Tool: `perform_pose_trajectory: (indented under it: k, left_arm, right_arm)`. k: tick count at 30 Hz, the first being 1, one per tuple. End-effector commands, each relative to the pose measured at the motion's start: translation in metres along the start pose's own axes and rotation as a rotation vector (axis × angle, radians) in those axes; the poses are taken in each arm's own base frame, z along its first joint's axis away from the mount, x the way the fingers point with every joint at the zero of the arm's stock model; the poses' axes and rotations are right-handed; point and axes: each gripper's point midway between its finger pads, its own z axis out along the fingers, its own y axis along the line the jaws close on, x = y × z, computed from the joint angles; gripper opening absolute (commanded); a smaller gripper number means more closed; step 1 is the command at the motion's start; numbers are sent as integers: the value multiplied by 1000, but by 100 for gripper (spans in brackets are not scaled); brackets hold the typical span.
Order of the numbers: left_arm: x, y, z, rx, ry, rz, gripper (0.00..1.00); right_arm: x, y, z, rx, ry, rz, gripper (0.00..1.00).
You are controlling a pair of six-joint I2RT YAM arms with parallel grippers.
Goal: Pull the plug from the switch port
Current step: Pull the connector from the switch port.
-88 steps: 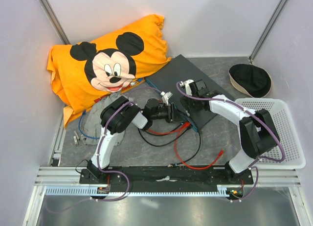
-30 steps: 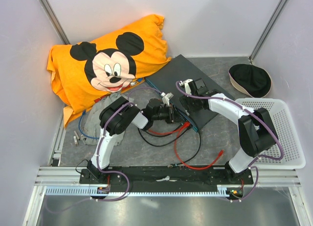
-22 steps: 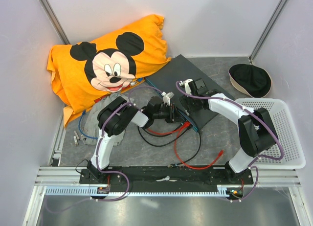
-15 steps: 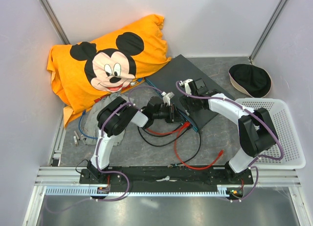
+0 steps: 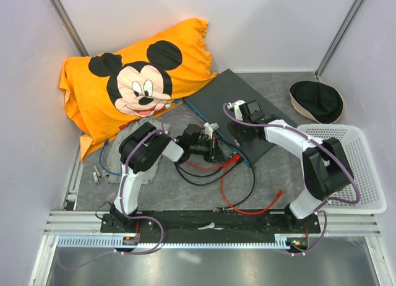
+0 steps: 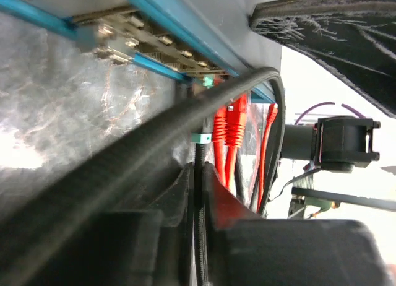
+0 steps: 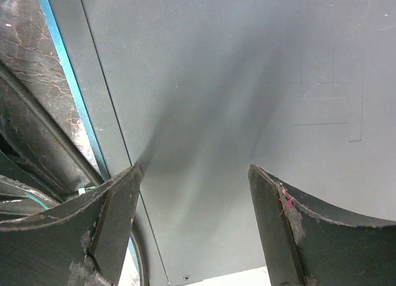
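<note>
**A:** Black braided cable [image 6: 199, 202], lower centre: the left gripper [image 6: 198, 171] is clamped on it just below the plug [image 6: 200, 138].

**B:** Pull straight back from the switch [image 6: 185, 41], teal face upper left. The right gripper [image 7: 193, 169], jaws spread, sits over its grey top, probably bracing.

The switch [image 5: 226, 97], a flat dark grey metal box, lies diagonally on the worktop [image 5: 278, 168]. Its narrow teal face [image 6: 154, 63] carries a row of small sockets [image 6: 108, 35]. A small teal plug [image 6: 199, 138] sits near that face on a black cable [image 6: 199, 199], which is pinched in the left claw [image 6: 199, 174].
</note>
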Motion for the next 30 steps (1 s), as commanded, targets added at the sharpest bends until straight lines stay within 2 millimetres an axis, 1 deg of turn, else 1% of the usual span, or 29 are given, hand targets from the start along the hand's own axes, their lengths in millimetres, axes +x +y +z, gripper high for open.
perform_pose_trajectory:
  k: [1,2,3,4,5,6,7,8,10,11,12,13,14,15,16,17,18,19,20,21,23,24,25,26,27,30]
  left_arm:
    - [65,16,-10,-68,226,-139,2]
    - [63,21,-11,-80,215,-148,2]
    - [55,23,-14,-89,182,-165,2]
    - [54,28,-18,-103,161,-174,12]
    - [49,29,-20,-105,141,-170,22]
    - [41,24,-30,-101,117,-147,46]
    - [36,16,-38,-74,106,-117,50]
    - [33,10,-40,-50,101,-95,57]
    - [23,-2,-44,-5,78,-32,59]
    - [19,-1,-44,-7,64,-23,62]
    - [15,0,-43,-7,52,-14,62]
    - [6,1,-39,-15,31,-6,63]
    - [6,9,-35,-26,35,-28,62]
    - [3,12,-32,-26,31,-35,62]
    - [-8,10,-25,-17,2,-37,62]
    - [-8,20,-20,-30,0,-64,62]
    - [-11,25,-15,-35,-10,-78,63]
    - [-22,22,-8,-28,-30,-91,62]
    - [-25,24,-4,-30,-41,-97,63]
    - [-26,32,-1,-45,-50,-110,63]
    - [-28,29,6,-40,-69,-127,63]
    - [-26,25,8,-42,-67,-121,63]
    - [-27,28,8,-74,-82,-107,63]
    - [-24,31,7,-102,-80,-113,64]
    - [-24,27,7,-104,-89,-97,64]
    - [-15,28,10,-119,-79,-110,64]
  right_arm:
    - [55,9,13,-25,174,-23,80]
    - [55,8,12,-23,174,-24,80]
    - [54,8,13,-22,173,-27,80]
    - [53,8,11,-19,170,-28,80]
    - [54,7,11,-15,172,-30,80]
    - [55,6,11,-12,172,-37,81]
    - [57,7,11,-14,176,-34,80]
    - [57,7,10,-18,173,-32,80]
    - [59,8,10,-21,174,-28,81]
    - [59,8,10,-22,173,-27,81]
    - [59,8,10,-21,171,-25,81]
    - [59,9,10,-24,174,-25,81]
    - [59,9,11,-24,176,-25,81]
    - [59,9,11,-25,174,-27,80]
    - [58,9,12,-24,176,-25,81]
    - [58,9,12,-24,174,-25,81]
    - [57,9,12,-24,174,-25,81]
    - [58,9,13,-24,177,-25,81]
    - [57,9,13,-25,176,-25,81]
    - [57,9,14,-23,176,-24,81]
    - [56,8,14,-21,176,-27,81]
    - [56,8,14,-19,177,-27,81]
    - [55,8,13,-19,174,-27,81]
    - [55,8,13,-18,176,-27,80]
    - [56,8,13,-19,176,-27,81]
    - [56,10,14,-26,175,-22,80]
